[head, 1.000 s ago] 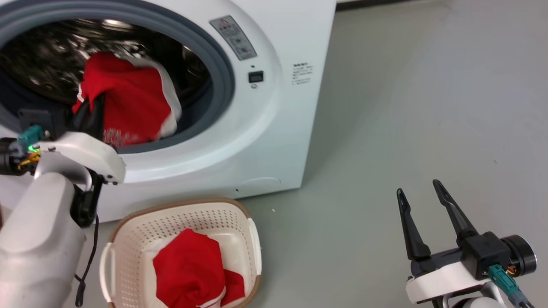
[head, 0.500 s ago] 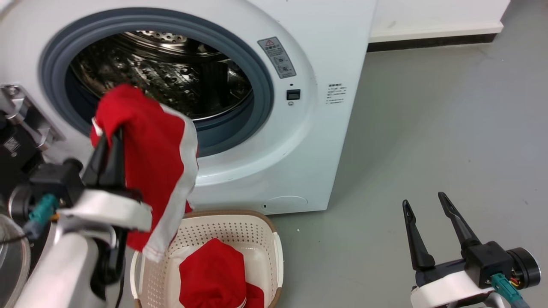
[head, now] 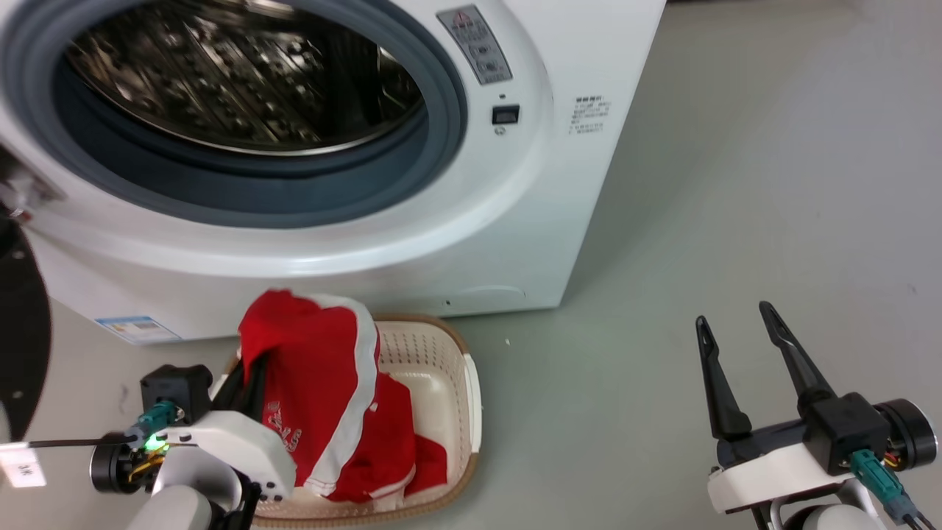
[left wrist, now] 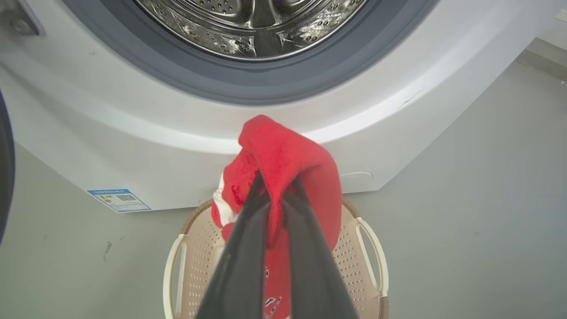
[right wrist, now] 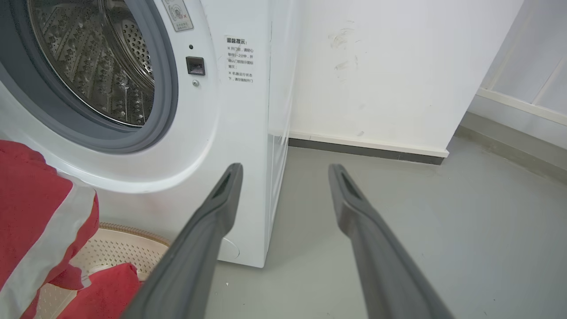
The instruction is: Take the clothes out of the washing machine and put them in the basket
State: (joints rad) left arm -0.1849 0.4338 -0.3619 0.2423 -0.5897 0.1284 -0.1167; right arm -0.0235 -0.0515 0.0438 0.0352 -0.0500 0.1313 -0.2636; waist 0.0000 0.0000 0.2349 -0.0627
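The white washing machine (head: 515, 184) stands open, its steel drum (head: 235, 73) showing bare metal where I can see in. My left gripper (head: 250, 368) is shut on a red garment with a white stripe (head: 324, 368), which hangs over the cream basket (head: 460, 361) on the floor before the machine. In the left wrist view the fabric (left wrist: 283, 150) drapes over my left gripper (left wrist: 274, 181), above the basket (left wrist: 372, 248). Another red garment (head: 401, 442) lies in the basket. My right gripper (head: 732, 313) hovers open and empty over the floor to the right, apart from everything.
The black-framed door (head: 22, 316) hangs open at the far left. Grey floor (head: 736, 184) stretches to the right of the machine. A white wall with a dark baseboard (right wrist: 367, 148) runs behind. A thin cable with a tag (head: 18, 465) lies near my left wrist.
My left gripper has carried the red garment out of the porthole and down over the basket. The camera has shifted. The right gripper has stayed open and still.
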